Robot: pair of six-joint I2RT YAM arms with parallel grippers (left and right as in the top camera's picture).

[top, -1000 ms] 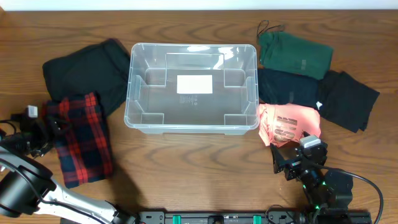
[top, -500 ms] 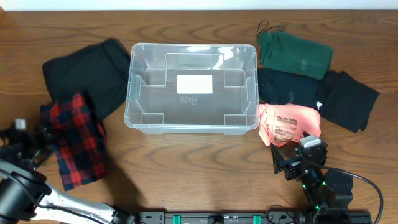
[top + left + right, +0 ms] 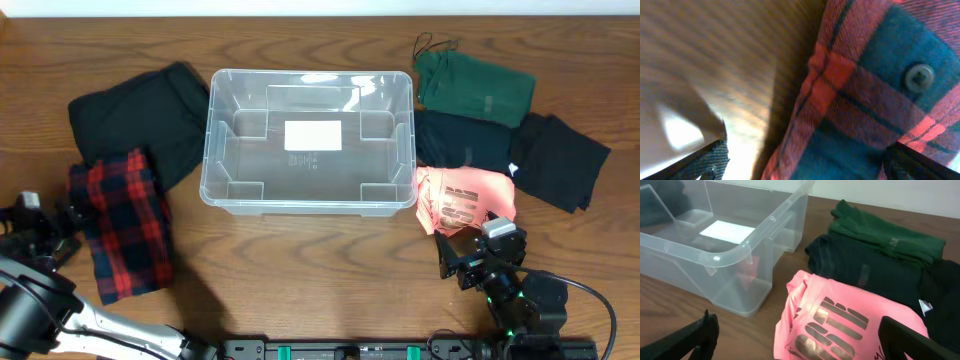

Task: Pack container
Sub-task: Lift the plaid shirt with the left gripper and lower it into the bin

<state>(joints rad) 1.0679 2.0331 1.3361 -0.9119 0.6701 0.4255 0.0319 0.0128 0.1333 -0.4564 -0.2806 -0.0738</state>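
Note:
The clear plastic container (image 3: pixel 208 150) stands mid-table with only a white label (image 3: pixel 313 134) on its bottom; the right wrist view shows its near corner (image 3: pixel 735 252). A red plaid shirt (image 3: pixel 125 225) lies to its left. My left gripper (image 3: pixel 70 232) is open at the shirt's left edge. In the left wrist view the plaid cloth (image 3: pixel 865 100) runs between the wide jaws of that gripper (image 3: pixel 812 167). My right gripper (image 3: pixel 472 243) is open just in front of a folded pink shirt (image 3: pixel 465 200). Its fingers (image 3: pixel 702 332) hold nothing.
A black garment (image 3: pixel 140 120) lies beyond the plaid shirt. Right of the container are a green garment (image 3: pixel 475 85), a dark navy one (image 3: pixel 465 140) and a black one (image 3: pixel 560 160). The pink shirt (image 3: pixel 840 325) sits close to the container's right wall.
My left gripper has drawn back to the left and nearer the front edge, its jaws opening wider. The plaid shirt's left side has shifted a little. The right arm is unmoved.

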